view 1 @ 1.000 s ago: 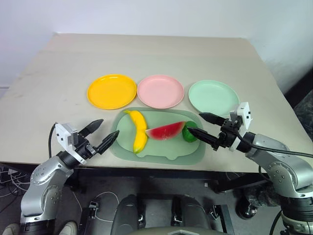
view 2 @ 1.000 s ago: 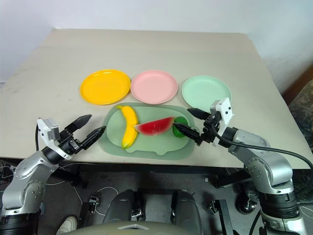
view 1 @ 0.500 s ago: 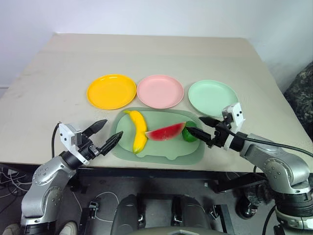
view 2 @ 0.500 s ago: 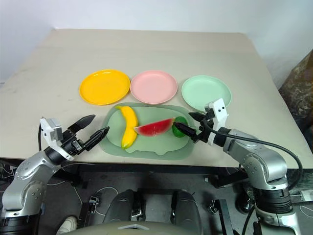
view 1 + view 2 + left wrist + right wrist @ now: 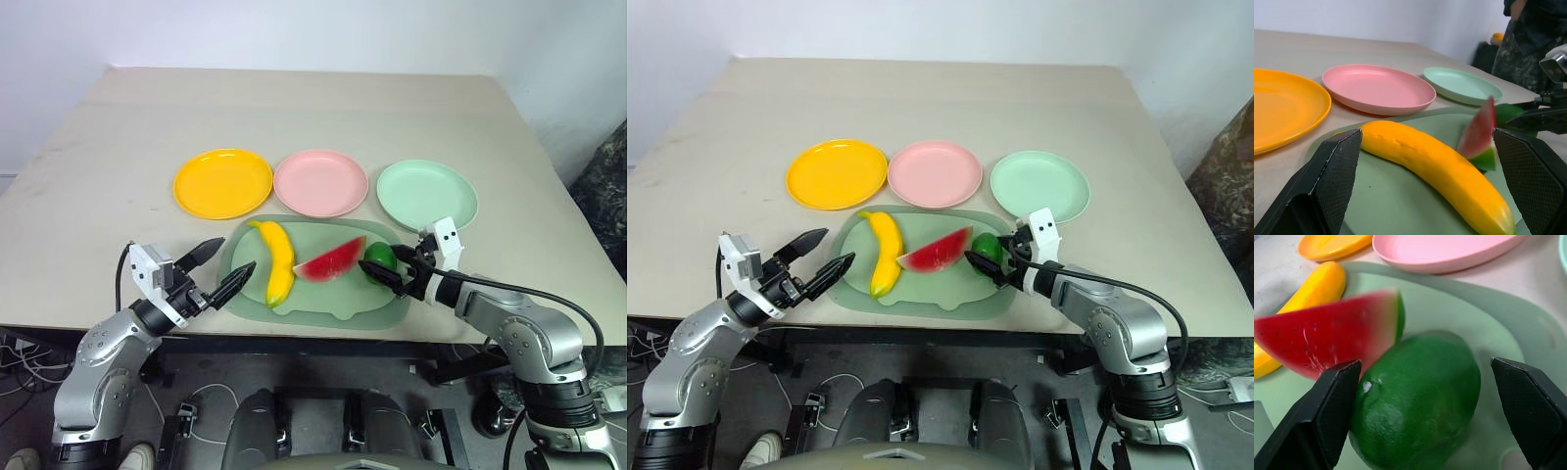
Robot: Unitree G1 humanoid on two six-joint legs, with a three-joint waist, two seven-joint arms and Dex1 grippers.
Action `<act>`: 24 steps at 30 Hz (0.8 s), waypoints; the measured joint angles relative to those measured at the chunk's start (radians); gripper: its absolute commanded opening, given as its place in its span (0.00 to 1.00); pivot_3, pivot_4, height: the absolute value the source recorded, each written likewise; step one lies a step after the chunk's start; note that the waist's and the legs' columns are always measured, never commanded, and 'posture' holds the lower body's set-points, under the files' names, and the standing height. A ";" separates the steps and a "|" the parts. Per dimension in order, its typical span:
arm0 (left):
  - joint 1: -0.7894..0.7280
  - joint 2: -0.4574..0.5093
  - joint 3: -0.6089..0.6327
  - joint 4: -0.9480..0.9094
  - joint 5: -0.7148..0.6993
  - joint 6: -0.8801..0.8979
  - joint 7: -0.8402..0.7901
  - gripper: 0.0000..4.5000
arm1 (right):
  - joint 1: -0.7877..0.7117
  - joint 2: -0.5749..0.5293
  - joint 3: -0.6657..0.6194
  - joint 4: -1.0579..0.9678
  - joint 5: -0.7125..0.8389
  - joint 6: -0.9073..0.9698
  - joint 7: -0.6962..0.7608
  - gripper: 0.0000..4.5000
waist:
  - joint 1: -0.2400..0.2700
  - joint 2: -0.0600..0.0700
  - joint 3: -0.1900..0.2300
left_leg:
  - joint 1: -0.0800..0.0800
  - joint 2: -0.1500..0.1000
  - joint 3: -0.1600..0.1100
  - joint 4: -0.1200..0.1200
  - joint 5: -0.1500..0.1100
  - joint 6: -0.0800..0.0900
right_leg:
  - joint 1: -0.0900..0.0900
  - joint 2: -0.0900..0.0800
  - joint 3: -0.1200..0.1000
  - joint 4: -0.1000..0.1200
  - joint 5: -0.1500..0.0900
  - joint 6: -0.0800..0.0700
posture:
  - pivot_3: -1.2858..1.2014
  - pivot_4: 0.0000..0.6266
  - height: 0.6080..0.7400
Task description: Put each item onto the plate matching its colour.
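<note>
On the translucent green mat (image 5: 323,304) lie a yellow banana (image 5: 277,260), a red watermelon wedge (image 5: 328,261) and a round green fruit (image 5: 381,258). Behind the mat, a yellow plate (image 5: 223,183), a pink plate (image 5: 320,182) and a mint green plate (image 5: 427,194) stand in a row, all bare. My right gripper (image 5: 380,258) is open, with one finger on each side of the green fruit (image 5: 1415,396), which leans against the wedge (image 5: 1327,347). At the mat's left edge my left gripper (image 5: 238,255) is open and points at the banana (image 5: 1435,166).
The beige table (image 5: 294,108) stretches far behind the plates. Its front edge runs just below the mat. A person in dark patterned clothing (image 5: 609,171) stands at the right, beyond the table's edge.
My right gripper has sunk and moved left until its open fingers straddle the green fruit. The watermelon wedge has tipped slightly. The left gripper has moved a little to the right.
</note>
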 measured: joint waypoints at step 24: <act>0.024 -0.017 0.009 -0.007 0.001 -0.007 0.025 1.00 | -0.318 -0.121 -0.009 0.315 -0.184 -0.116 0.077 0.63 | -0.019 0.000 0.000 | -0.001 0.000 0.002 0.000 0.002 -0.004 | -0.002 0.000 0.001 0.000 0.000 0.000 | 0.52 0.24 0.66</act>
